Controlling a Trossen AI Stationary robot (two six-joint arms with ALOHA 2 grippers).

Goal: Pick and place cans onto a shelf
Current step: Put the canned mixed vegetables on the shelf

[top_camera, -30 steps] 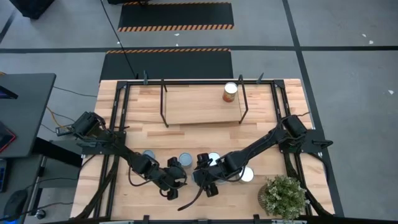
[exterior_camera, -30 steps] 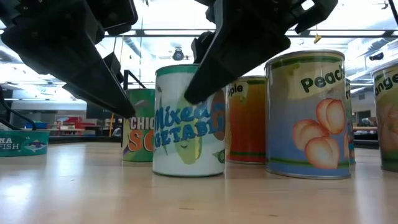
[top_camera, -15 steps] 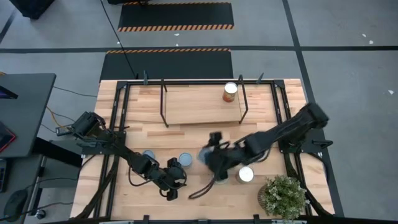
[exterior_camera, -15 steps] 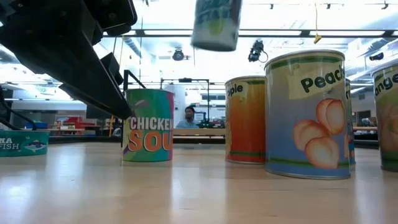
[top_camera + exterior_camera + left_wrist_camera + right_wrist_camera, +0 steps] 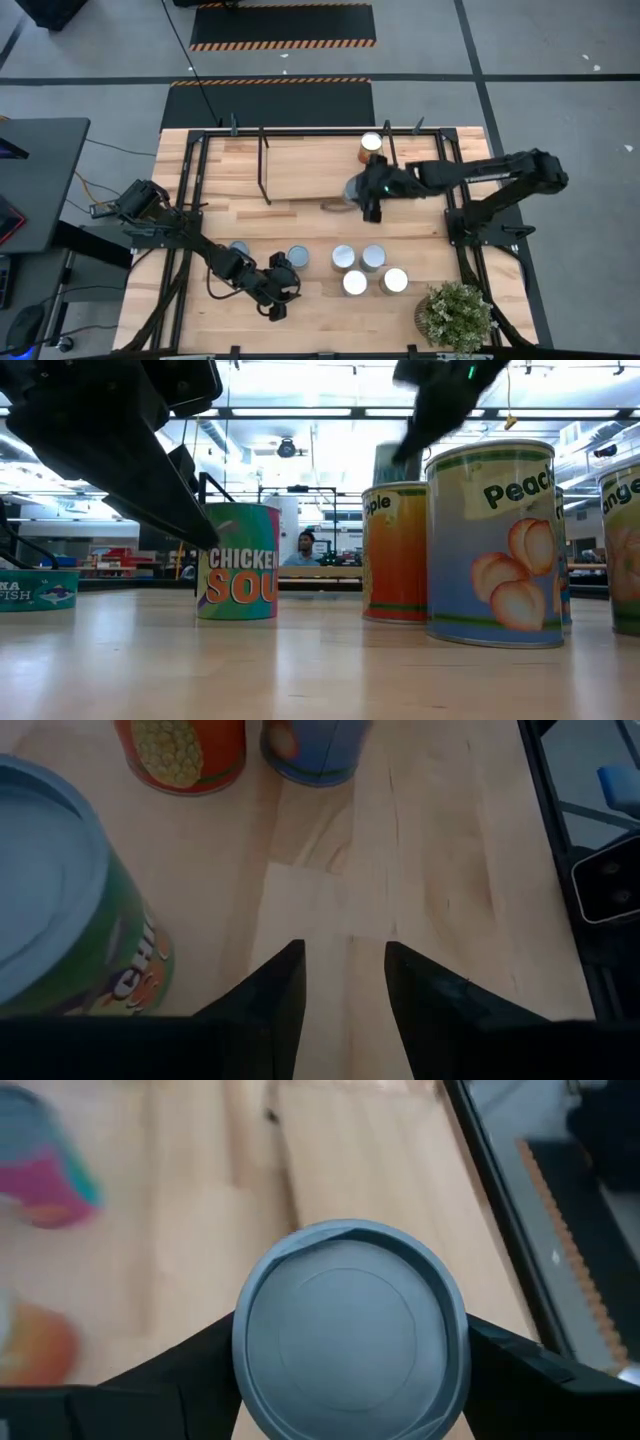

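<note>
Right pincer (image 5: 352, 192) up at the front edge of the shelf (image 5: 300, 168), pinching a grey-topped can (image 5: 350, 1328) between both fingers. One orange-sided can (image 5: 371, 148) already standing on the shelf's right end. Left pincer (image 5: 343, 982) low over the bench (image 5: 310, 315), fingers a little apart, nothing between them, right next to the green chicken soup can (image 5: 238, 561). Four more cans clustered on the bench, including a peach can (image 5: 492, 544), near the potted plant (image 5: 456, 315).
</note>
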